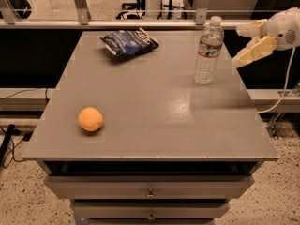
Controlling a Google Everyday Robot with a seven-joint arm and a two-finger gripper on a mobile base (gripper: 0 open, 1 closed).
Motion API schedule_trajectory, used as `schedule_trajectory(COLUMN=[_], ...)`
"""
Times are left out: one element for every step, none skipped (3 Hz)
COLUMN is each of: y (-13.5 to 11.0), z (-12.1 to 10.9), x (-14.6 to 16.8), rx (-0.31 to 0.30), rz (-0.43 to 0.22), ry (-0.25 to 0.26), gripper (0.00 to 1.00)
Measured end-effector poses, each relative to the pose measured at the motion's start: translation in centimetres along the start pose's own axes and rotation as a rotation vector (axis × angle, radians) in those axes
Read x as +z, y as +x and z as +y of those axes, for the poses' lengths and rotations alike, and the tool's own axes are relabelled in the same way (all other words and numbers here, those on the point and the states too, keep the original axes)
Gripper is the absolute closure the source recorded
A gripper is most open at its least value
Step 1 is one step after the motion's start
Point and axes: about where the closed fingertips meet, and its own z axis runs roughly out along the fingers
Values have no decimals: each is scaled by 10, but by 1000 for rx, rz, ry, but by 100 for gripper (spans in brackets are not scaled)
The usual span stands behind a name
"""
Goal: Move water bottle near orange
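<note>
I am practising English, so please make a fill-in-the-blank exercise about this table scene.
1. The water bottle stands ___ on the table.
2. The open gripper hovers right of the bottle, holding ___.
3. The orange lies near the table's front ___ corner.
4. The snack bag is dark ___.
Missing words: upright; nothing; left; blue.

We get one view only. It sits above and in front of the desk [159, 107], facing down toward the far edge, at mid range. All four corners fit, and drawers [150, 187] show under the front edge. Gripper [237, 47] hangs off the right edge by the far-right corner, fingers apart.
</note>
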Motion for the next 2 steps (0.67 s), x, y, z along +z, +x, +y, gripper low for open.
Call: schedule_trajectory(y=[-18,-26], z=[7,13], x=[14,34], rx=[-11,-23], rz=[-46,-62], ry=[-24,-39], gripper=[0,0])
